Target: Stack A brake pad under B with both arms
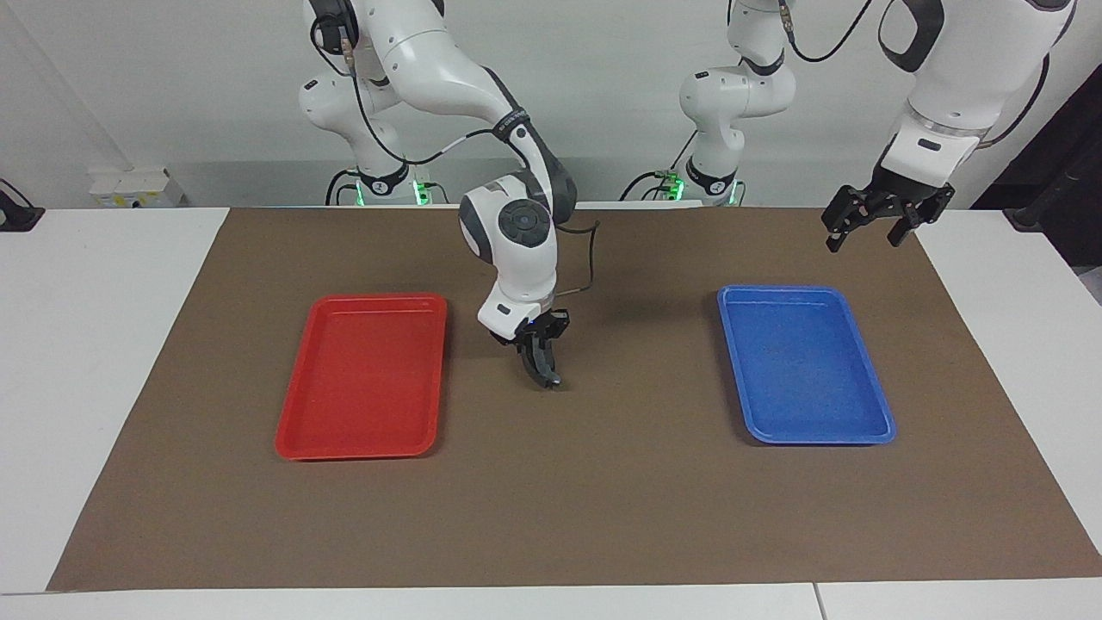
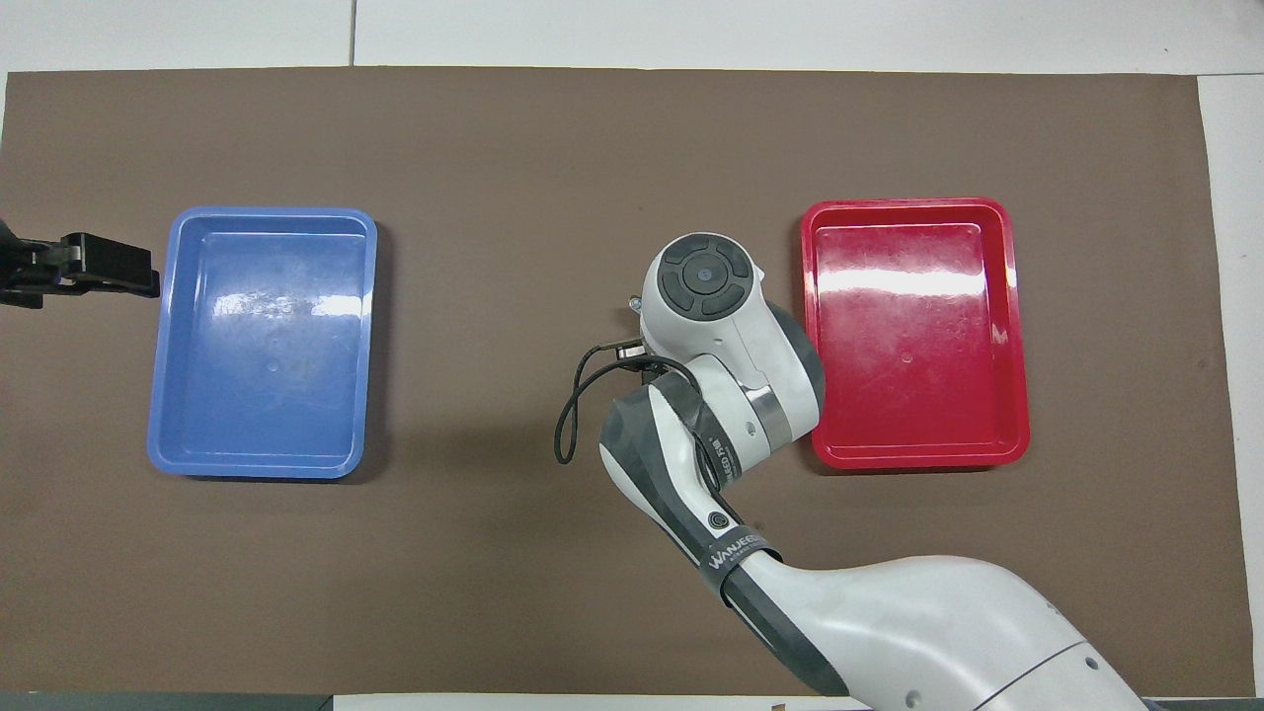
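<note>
Right hand (image 1: 546, 372), fingertips partly closed, points down just above the brown mat (image 1: 603, 499), between the red tray (image 1: 362, 379) and the middle of the table (image 1: 86, 344). A dark, rounded object can be made out between its fingers. In the overhead view its own wrist hides it.

Left hand (image 1: 887, 215), fingers spread wide and empty, waits in the air over the mat's edge at the left arm's end of the table, beside the blue tray (image 1: 805, 366); its tip shows at the overhead view's edge (image 2: 99, 267).

Pad A and B: one shows in the right hand in the facing view; the other is not visible in either view. Both trays lie bare, well apart on the mat, and the mat between them carries nothing, apart from the patch under the right wrist, which the overhead view cannot show.

Step in hand, as a judgement: stacking is under way, since one piece is held in the right hand. The low, partly closed right hand suggests a grasp, not a pause at the centre of the mat.

Next move: it depends on the other piece coming into reach. A would have to lie flat first, and B would be set down on top of it. The right hand would have to open before any further pickup.
</note>
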